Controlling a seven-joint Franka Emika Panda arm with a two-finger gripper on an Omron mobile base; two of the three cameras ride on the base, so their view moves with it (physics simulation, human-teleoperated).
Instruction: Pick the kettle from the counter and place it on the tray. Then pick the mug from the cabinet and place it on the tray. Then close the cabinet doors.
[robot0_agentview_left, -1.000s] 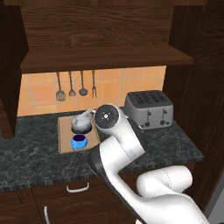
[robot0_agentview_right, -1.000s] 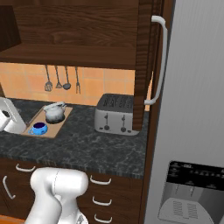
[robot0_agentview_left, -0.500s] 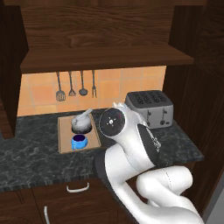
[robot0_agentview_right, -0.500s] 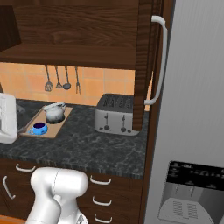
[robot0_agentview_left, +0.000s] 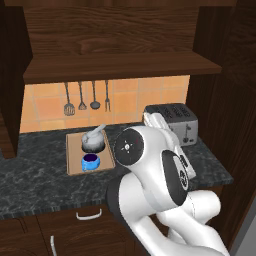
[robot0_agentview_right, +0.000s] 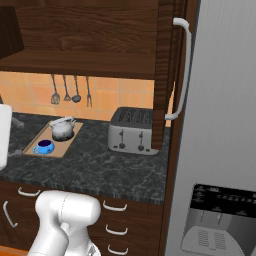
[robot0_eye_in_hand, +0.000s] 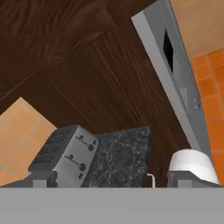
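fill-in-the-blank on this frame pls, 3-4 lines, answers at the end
1. The kettle and the mug both sit on the ____.
2. On the tray, the mug is ____ in colour.
3. The toaster stands on the ____.
4. Four utensils hang on the orange tiled ____.

Missing words: tray; blue; counter; wall

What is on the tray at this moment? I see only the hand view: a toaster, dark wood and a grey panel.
Observer: The kettle and the blue mug both sit on the tray.
Operator: Where is the tray from the toaster?
Observer: On the counter, to the left of the toaster, under the hanging utensils.
Operator: Is the cabinet closed?
Observer: No. Its shelf is exposed, and the door beside the fridge stands swung out.
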